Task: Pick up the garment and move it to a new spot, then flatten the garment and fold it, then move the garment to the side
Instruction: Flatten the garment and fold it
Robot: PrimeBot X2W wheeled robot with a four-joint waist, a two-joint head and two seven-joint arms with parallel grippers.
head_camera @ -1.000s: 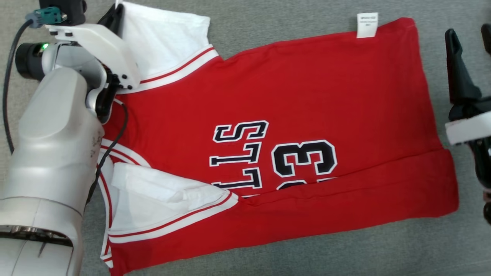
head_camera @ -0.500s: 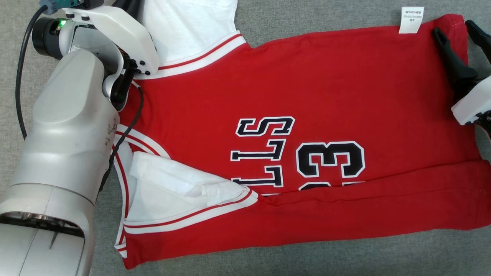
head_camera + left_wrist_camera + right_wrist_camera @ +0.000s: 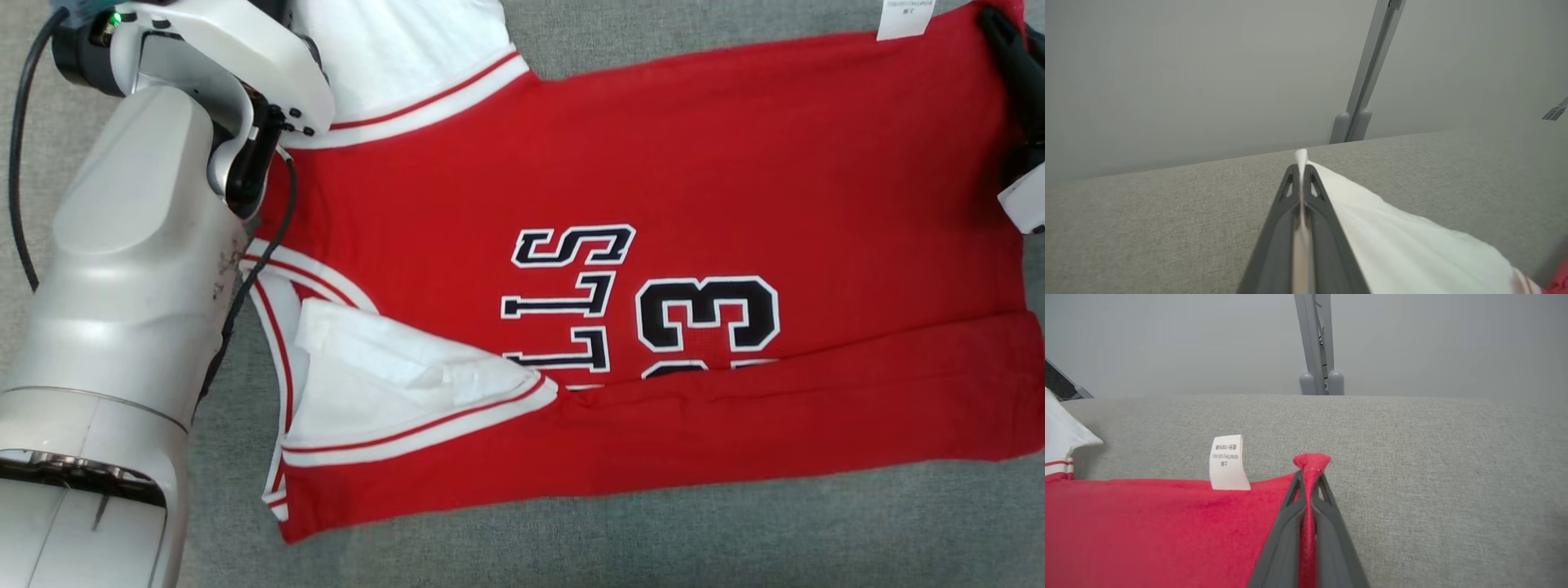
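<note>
The red jersey (image 3: pixel 694 163) lies spread on the grey surface (image 3: pixel 735 539). Left hand (image 3: pixel 1301 173) pinches the white sleeve (image 3: pixel 1392 245), right hand (image 3: pixel 1309 475) pinches the red corner (image 3: pixel 1312 461). The 2 should lift together, level, edge taut.

The garment (image 3: pixel 653 163), a red jersey with white, red-striped sleeves and black white-edged lettering, is laid out pretty much flat on the grey tabletop (image 3: pixel 735 539). Its collar end is at 9 o'clock and its hem at 3. The 6 o'clock edge is folded up over the print. The 11 o'clock sleeve tip is pinched by the left end effector (image 3: pixel 1301 171), and the 1 o'clock hem corner by the right end effector (image 3: pixel 1310 473).
</note>
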